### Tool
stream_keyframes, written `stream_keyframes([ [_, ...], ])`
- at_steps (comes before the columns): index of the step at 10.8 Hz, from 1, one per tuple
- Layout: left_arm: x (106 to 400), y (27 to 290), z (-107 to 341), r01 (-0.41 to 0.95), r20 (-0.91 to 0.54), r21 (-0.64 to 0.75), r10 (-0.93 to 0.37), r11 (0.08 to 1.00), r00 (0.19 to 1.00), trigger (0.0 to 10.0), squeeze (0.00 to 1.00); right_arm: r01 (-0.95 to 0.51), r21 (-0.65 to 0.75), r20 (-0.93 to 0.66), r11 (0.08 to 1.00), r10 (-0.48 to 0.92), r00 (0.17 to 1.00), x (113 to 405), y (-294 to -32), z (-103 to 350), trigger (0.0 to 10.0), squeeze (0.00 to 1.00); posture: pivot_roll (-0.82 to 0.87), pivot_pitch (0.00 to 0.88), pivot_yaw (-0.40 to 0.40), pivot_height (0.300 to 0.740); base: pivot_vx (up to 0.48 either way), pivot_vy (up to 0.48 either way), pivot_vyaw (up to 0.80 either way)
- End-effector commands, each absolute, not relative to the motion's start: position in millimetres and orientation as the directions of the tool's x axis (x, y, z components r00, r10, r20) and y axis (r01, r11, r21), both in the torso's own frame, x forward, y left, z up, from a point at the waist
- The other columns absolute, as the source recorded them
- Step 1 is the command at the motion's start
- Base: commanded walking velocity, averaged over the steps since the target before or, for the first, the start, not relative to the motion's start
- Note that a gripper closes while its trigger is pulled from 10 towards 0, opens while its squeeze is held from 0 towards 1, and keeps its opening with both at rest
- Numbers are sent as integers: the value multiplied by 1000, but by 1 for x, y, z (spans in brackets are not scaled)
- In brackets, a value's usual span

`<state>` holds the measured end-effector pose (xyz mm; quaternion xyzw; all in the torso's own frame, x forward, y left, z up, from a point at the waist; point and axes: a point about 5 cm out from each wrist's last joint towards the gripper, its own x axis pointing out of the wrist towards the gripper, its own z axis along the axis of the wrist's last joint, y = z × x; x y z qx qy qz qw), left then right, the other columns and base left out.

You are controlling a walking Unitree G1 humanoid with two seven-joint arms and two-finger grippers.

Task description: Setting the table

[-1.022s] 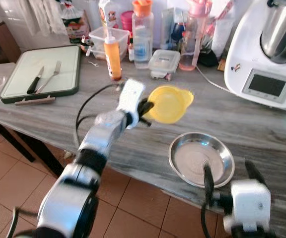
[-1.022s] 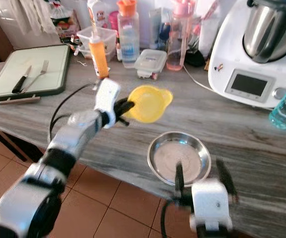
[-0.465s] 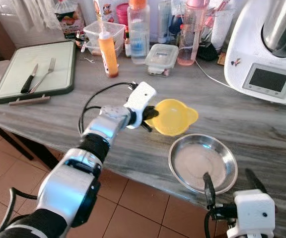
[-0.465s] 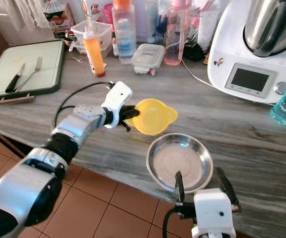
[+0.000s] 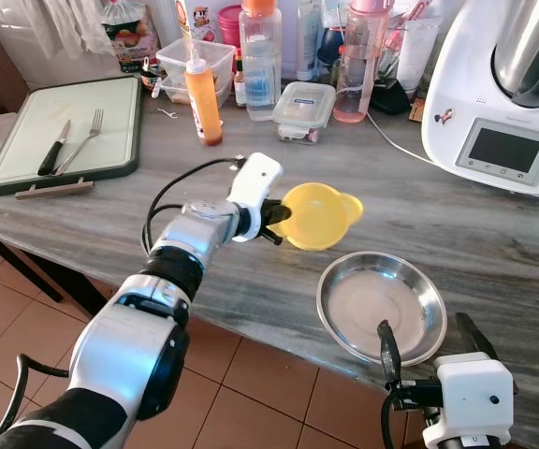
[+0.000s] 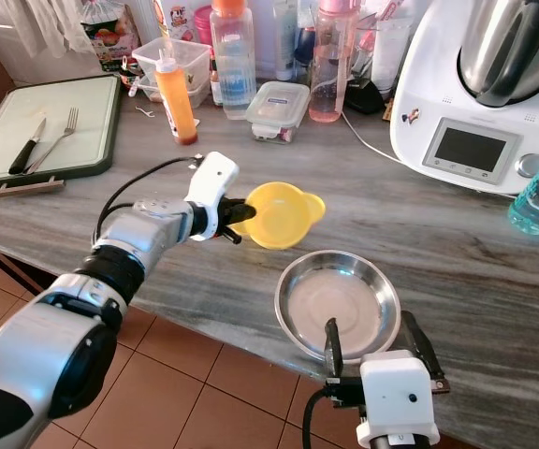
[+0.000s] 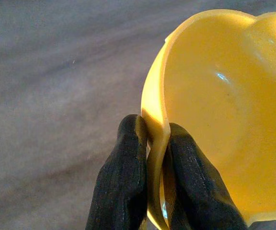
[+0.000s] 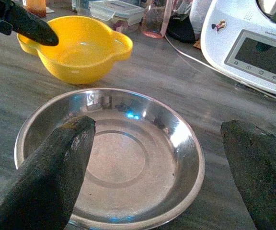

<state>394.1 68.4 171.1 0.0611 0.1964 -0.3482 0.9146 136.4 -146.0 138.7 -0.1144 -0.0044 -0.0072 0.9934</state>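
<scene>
While no label reads, left gripper [image 5: 277, 213] pinches yellow bowl [image 5: 321, 215].

Grey marble-veined countertop [image 5: 457, 224]. On it: steel plate [image 5: 380, 306] near front edge, green cutting board [image 5: 68, 131] far left, orange squeeze bottle [image 5: 203, 97], lidded container [image 5: 304, 107], white kitchen machine [image 5: 503, 103] right.

The metal plate [image 5: 379, 304] lies on the counter [image 5: 457, 234] near its front edge. Just behind and left of the plate sits the bowl [image 5: 318, 215] — not touching it. Far left of the plate the tray [image 5: 68, 136] is set, with a knife [image 5: 52, 150] and fork [image 5: 88, 142] on it. Behind and right of the plate stands the kitchen machine [image 5: 503, 103].
</scene>
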Motion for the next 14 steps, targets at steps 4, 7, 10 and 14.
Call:
stream_keyframes([
  [4,390,80,151,622,-517,-30,-545,782,660,10000,639,7,-218,12,976,-4,1000,136,-145,141,10000,0,-39,132,61,740,0,0,0],
  [7,391,82,155,624,-515,-18,-542,781,664,10000,1000,3,-213,13,977,0,1000,138,-144,139,10000,0,-33,129,61,740,0,0,0],
  [10,395,83,166,628,-499,-1,-544,778,674,10000,1000,2,-207,13,978,1,1000,139,-143,138,10000,0,-27,130,64,740,0,0,0],
  [14,404,87,194,632,-432,77,-546,771,718,10000,1000,-8,-201,11,980,10,1000,142,-141,135,10000,0,-9,130,61,740,0,0,0],
])
